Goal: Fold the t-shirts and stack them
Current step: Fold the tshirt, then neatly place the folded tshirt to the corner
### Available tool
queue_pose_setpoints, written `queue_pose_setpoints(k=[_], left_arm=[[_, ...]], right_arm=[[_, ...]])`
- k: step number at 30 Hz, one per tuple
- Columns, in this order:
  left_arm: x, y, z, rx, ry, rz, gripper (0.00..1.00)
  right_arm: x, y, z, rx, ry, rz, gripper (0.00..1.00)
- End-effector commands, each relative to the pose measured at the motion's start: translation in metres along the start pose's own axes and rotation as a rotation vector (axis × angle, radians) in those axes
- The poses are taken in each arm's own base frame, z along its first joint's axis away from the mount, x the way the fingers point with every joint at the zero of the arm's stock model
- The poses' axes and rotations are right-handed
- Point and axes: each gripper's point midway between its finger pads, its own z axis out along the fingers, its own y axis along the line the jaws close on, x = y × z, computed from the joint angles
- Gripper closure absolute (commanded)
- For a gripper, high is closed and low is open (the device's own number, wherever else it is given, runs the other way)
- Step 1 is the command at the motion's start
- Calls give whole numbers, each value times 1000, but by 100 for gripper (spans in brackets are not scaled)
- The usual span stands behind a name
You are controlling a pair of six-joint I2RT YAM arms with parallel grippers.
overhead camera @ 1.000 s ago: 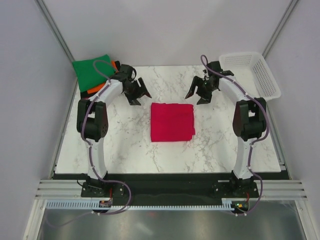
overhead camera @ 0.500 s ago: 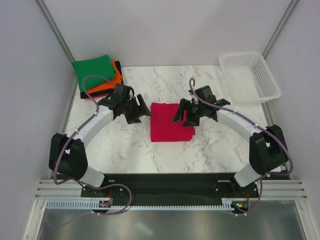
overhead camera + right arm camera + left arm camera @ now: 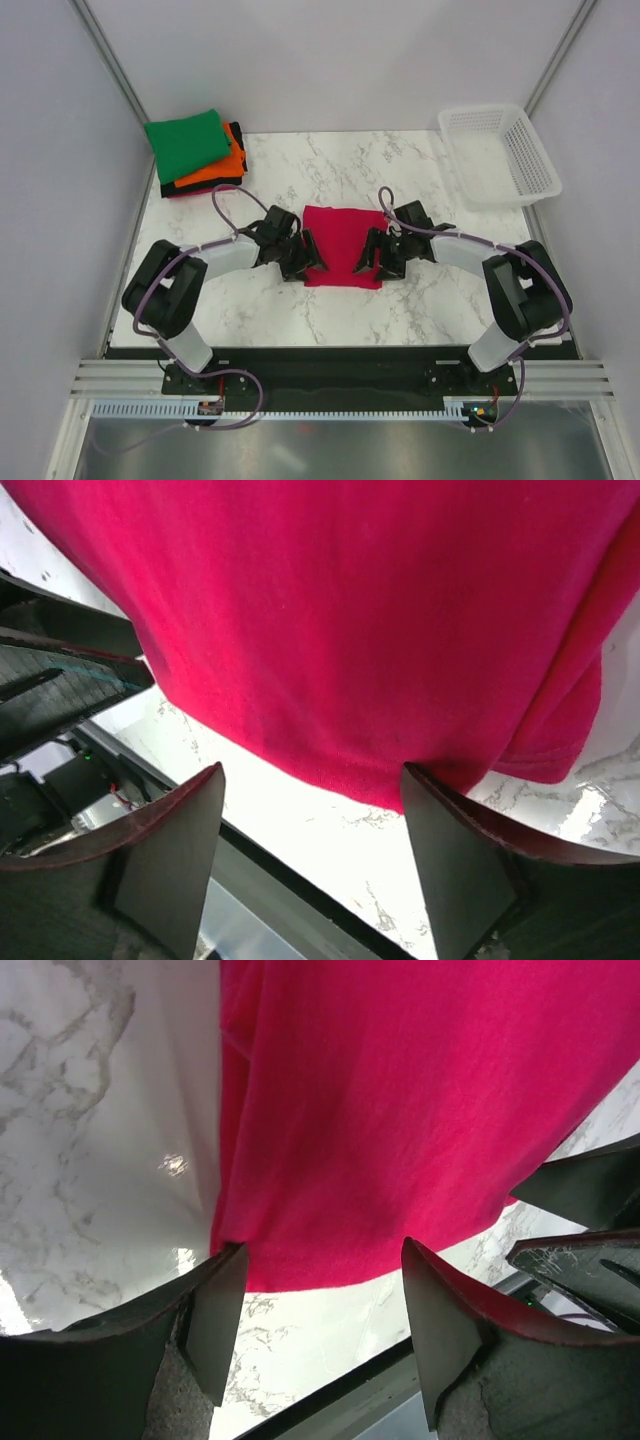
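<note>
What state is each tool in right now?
Left tool: open, astride the near edge of the folded crimson-pink cloth t-shirt, holding nothing.
Right tool: open, astride the same edge, holding nothing.

Centre t-shirt (image 3: 343, 247): solid crimson-pink, no print. It shows the same flat pink in both wrist views.
Stack at 10 o'clock:
- green t-shirt (image 3: 187, 143), plain
- orange t-shirt (image 3: 228, 165), plain
- black t-shirt (image 3: 200, 187), only a dark edge visible

Basket (image 3: 520, 150) at 2 o'clock: white, open lattice pattern.
Table (image 3: 250, 295): white marble, grey veining.
Left arm (image 3: 215, 260) and right arm (image 3: 460, 250): white links, black joints.
Left gripper (image 3: 300, 262) and right gripper (image 3: 378, 262): black. Close up, the fingers (image 3: 215, 1320) are dark grey with a reddish tint along the edges.
</note>
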Motion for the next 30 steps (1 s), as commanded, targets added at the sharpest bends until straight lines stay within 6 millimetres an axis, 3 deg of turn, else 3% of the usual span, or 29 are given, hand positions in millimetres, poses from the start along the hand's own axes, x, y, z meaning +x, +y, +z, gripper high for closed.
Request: queue_pose_setpoints(k=[1,2,4,5,7,8,9,13,19,22,30], left_arm=[[4,24,-6,-88,-52,15,29],[5,31,-16,-138,-57,19,29],[-9,15,-40,-127,-118,73,28],[-6,23,-52,-185,-113,77,27],[-19,7,-77,-181,-159,130,25],[-23,2,-88,-187,-178,146,24],[-27,-6,-111,-190,-208,178,24],[-28,-18,-158,-175,-267,251,22],[-24,-10,-215,-189,-402,312,23],[-20,3,-232,-203,-473,330,22],[-8,34,-248,-242,-559,330,21]], right_arm=[[11,-36,-5,160,2,-63,19],[-2,-21,-15,141,-39,-93,13],[-15,-5,-32,133,-71,-126,7],[-22,4,-41,121,-97,-141,2],[-33,11,-54,118,-123,-162,2],[-48,15,-64,115,-166,-164,2],[-55,12,-69,121,-181,-156,2],[-96,-2,-84,112,-251,-134,2],[-137,-7,-54,-19,-228,-102,2],[-155,-3,-39,-104,-249,-79,5],[-168,-38,20,-103,-207,-86,12]])
